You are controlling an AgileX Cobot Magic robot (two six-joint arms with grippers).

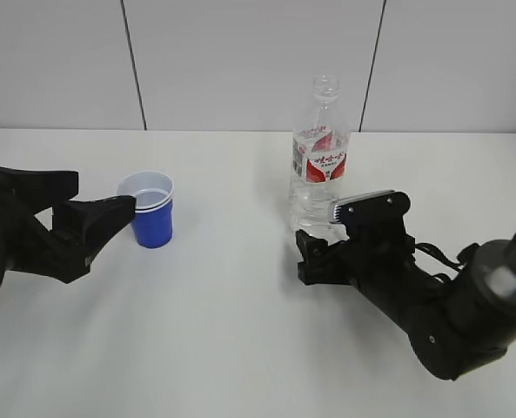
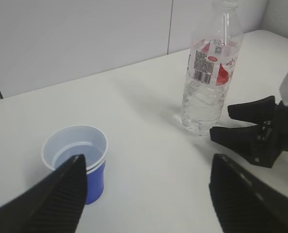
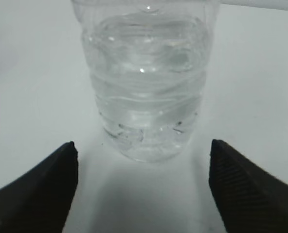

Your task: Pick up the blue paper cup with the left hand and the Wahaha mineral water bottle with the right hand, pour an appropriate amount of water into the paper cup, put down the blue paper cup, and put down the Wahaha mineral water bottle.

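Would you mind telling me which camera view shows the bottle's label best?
The exterior view: the Wahaha mineral water bottle stands whole there, its red-and-white label facing the camera. The left wrist view shows the label's barcode side at an angle; the right wrist view shows only the bottle's clear lower body.

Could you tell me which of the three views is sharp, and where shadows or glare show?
Exterior view: even, soft light, sharp overall; faint shadows beside the blue paper cup. Left wrist view: the cup and the Wahaha mineral water bottle are clear, while the near jaws are blurred. Right wrist view: soft focus, small glints on the bottle, a pale shadow beneath it.
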